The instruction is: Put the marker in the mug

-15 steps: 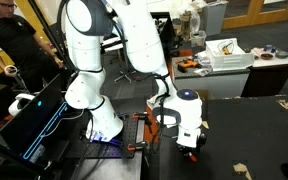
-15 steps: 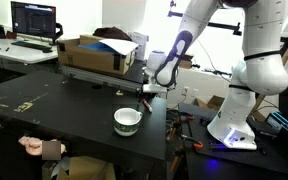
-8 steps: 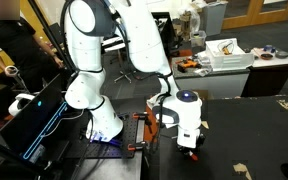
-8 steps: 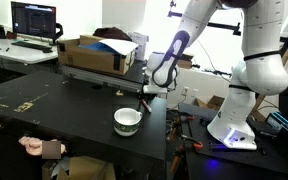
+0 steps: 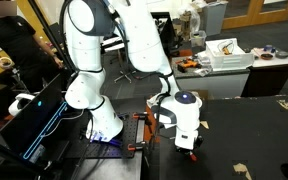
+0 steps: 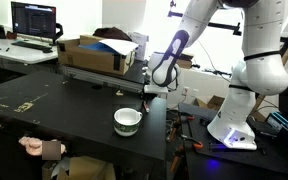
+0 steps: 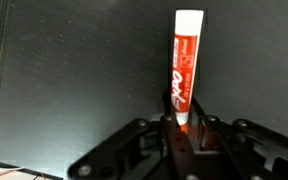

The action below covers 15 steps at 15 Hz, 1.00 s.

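My gripper (image 7: 184,128) is shut on the marker (image 7: 184,60), a red stick with a white end that points away from the jaws over the black table. In an exterior view the gripper (image 6: 144,97) hangs just above and to the right of the white mug (image 6: 128,121), which stands on the black table (image 6: 54,100) near its right edge. In an exterior view the gripper (image 5: 189,143) points down with a bit of red at its tip. The mug does not show in that view or in the wrist view.
An open cardboard box (image 6: 96,52) sits at the back of the table. Pale torn patches show at the table's near edge. A person (image 5: 6,42) and a laptop (image 5: 39,118) are beside the robot base (image 5: 102,122).
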Each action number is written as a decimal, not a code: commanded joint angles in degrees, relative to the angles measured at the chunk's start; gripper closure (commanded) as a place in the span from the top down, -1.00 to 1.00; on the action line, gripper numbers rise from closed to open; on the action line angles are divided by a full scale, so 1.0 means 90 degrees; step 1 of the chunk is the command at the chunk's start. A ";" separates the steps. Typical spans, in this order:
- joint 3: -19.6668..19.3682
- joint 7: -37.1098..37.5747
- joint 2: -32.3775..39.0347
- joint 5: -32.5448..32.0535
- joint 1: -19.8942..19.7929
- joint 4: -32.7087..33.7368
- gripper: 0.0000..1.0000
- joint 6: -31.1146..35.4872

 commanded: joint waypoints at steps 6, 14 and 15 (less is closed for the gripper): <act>-0.1469 0.0360 -0.1608 -0.0514 0.1211 -0.1252 -0.90 0.0103; -0.3109 0.1656 -0.2234 -0.2873 0.2439 -0.1362 -0.90 0.0263; -0.3220 0.1889 -0.2329 -0.3242 0.2508 -0.1374 -0.90 0.0250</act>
